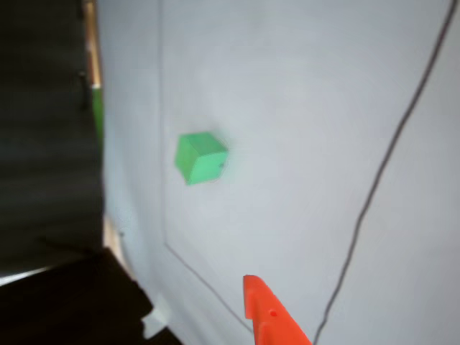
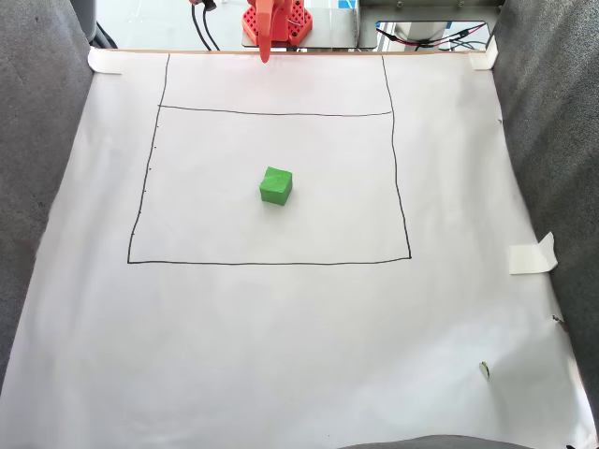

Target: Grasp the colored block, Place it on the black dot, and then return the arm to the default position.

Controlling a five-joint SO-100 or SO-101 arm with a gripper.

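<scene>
Near the middle of the drawn rectangle (image 2: 393, 159) on the white paper (image 2: 281, 337), we see the green cube (image 2: 275, 185) resting alone, clear of the lines. At the paper's far edge in the fixed view, the orange gripper (image 2: 266, 37) points down, well apart from the cube. We cannot tell whether its fingers are spread or pressed together. One orange finger (image 1: 269, 313) shows in the other view, below the cube (image 1: 200, 157).

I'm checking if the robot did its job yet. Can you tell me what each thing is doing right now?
green block: sitting flat on the paper inside the drawn box, nothing touching it.
fingers: up at the far edge of the paper, away from the block, holding nothing; open or shut is unclear.
white paper: lying flat, taped at its corners.
piece of tape: stuck at the paper's right edge, partly lifted.
</scene>
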